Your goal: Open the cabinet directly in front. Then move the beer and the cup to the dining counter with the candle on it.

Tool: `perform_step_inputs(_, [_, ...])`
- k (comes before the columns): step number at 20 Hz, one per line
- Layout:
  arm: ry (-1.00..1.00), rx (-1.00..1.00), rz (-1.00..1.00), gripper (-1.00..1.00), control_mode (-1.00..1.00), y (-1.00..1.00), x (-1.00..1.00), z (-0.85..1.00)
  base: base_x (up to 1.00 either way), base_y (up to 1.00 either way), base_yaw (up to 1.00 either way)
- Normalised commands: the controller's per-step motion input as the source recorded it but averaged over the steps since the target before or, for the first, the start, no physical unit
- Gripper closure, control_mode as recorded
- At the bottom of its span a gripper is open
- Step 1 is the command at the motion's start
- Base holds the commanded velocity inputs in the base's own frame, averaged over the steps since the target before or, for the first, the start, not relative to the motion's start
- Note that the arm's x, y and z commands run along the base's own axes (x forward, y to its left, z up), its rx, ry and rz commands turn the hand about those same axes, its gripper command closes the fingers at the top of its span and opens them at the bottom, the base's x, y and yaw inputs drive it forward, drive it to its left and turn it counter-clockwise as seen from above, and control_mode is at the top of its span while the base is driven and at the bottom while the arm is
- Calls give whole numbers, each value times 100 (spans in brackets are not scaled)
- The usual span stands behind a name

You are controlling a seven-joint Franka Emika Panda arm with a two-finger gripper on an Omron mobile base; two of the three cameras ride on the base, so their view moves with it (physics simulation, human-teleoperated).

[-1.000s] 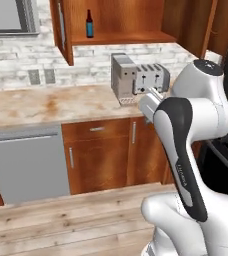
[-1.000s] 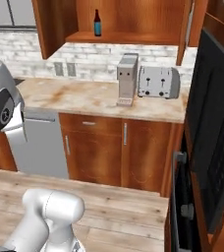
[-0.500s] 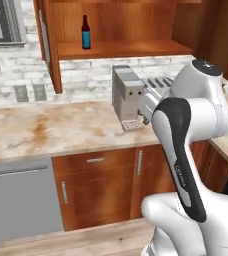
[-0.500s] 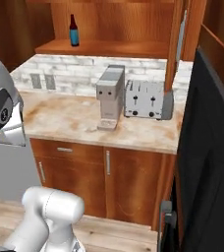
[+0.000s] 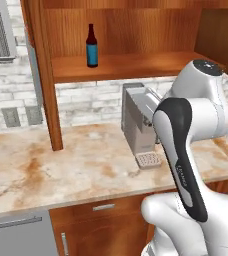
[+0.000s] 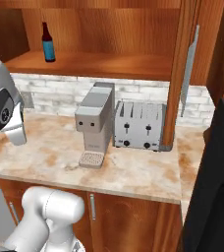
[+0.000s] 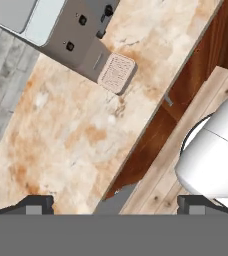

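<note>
Above the marble tabletop the hand hangs spread wide and empty, looking down past the coffee machine. The cabinet already stands open, so that step looks done. The beer waits upright on its shelf; both carries remain.

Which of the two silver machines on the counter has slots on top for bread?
The toaster, the wide, low one beside the cabinet door. It has slots across its top. The coffee machine next to it is taller and narrower, with a drip tray at its foot.
</note>
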Motion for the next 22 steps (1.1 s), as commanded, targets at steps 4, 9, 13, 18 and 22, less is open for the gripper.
perform_step_inputs(4, [0,0,0,-100,100,0,0,0,66,-15,0])
perform_step_inputs(9, [0,0,0,-100,100,0,0,0,-64,0,2])
perform_step_inputs(13, [0,0,0,-100,100,0,0,0,-20,0,1])
perform_step_inputs(18, [0,0,0,-100,100,0,0,0,1,-1,0])
perform_step_inputs(22, [-17,3,0,-100,-100,1,0,65,0,-1,0])
